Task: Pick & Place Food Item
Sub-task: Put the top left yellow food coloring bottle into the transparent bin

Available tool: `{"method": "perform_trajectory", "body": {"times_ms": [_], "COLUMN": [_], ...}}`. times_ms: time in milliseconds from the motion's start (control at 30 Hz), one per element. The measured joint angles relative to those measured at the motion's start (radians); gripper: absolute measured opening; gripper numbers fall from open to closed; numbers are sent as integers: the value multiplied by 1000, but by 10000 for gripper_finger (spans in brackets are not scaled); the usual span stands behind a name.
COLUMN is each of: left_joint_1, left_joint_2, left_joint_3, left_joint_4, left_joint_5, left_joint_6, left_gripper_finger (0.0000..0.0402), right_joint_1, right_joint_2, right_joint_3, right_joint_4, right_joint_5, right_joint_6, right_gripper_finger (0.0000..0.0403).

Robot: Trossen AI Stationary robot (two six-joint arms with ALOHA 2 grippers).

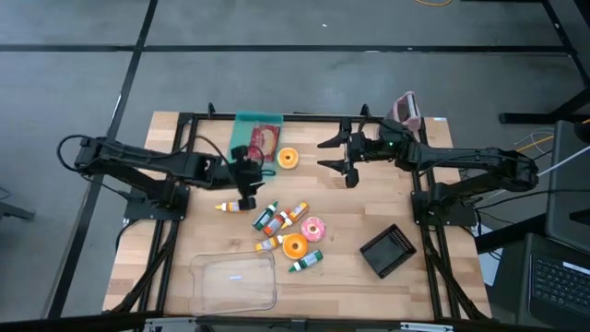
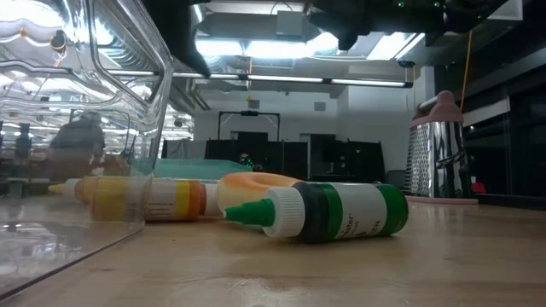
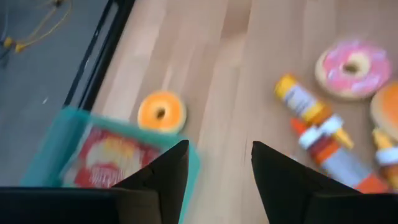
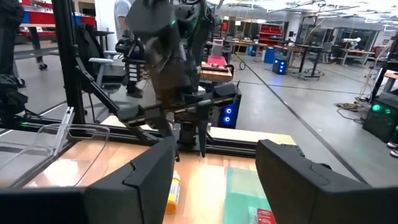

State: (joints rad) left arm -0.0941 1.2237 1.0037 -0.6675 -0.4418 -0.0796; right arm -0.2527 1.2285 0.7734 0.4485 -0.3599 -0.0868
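A teal tray [image 1: 247, 123] holding a red packet [image 3: 115, 158] lies at the table's far middle, with an orange donut [image 1: 289, 158] on the wood beside it. Nearer the front lie a pink donut [image 1: 313, 229], a second orange donut [image 1: 295, 245] and several small sauce bottles [image 1: 277, 218]. My left gripper [image 1: 247, 189] hangs open above the table by the tray's near right corner, slanting down; the left wrist view shows nothing between its fingers [image 3: 219, 155]. My right gripper [image 1: 330, 154] hovers open and level to the right of the orange donut, also open in its wrist view [image 4: 214, 155].
A clear plastic container [image 1: 233, 281] stands at the near edge, filling the left of the low view [image 2: 77, 111]. A black block [image 1: 387, 250] lies front right, and a metal grater [image 1: 406, 109] stands at the far right. A green-capped bottle [image 2: 328, 211] lies nearest the low camera.
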Motion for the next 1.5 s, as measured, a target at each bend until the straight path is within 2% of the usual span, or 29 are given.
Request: {"method": "perform_trajectory", "body": {"times_ms": [167, 333, 533, 667, 800, 933, 1033, 1133, 1233, 1333, 1500], "left_joint_1": [-55, -123, -217, -268, -295, -317, -329, -338, -335, -327, -326], "left_joint_2": [0, -11, -47, -56, -30, -2, 6, 4, 3, 3, 3], "left_joint_3": [-54, -167, -297, -346, -359, -359, -359, -359, -335, -298, -243], "left_joint_4": [-43, 153, 190, 191, 194, 220, 267, 322, 310, 189, -150], "left_joint_5": [-81, -188, -496, -576, -592, -607, -613, -557, -431, -300, -177], "left_joint_6": [-117, -338, -799, -1108, -1257, -1250, -1100, -914, -782, -748, -744], "left_gripper_finger": [185, 185, 181, 180, 180, 180, 180, 180, 180, 180, 180], "right_joint_1": [0, 0, 6, 13, 13, 12, 12, 12, 12, 12, 12], "right_joint_2": [0, 0, 0, 0, 0, 0, 0, 0, 0, 0, 0], "right_joint_3": [0, 0, 0, 0, 0, 0, 0, 0, 0, 0, 0], "right_joint_4": [3, 4, -16, -12, 23, 30, 17, -7, -13, -20, -29], "right_joint_5": [1, 1, 1, -16, -57, -101, -101, -113, -149, -157, -157], "right_joint_6": [8, 18, 27, 8, 0, -5, -7, -20, -26, -26, -23], "right_gripper_finger": [222, 222, 222, 222, 222, 222, 222, 222, 222, 222, 222]}}
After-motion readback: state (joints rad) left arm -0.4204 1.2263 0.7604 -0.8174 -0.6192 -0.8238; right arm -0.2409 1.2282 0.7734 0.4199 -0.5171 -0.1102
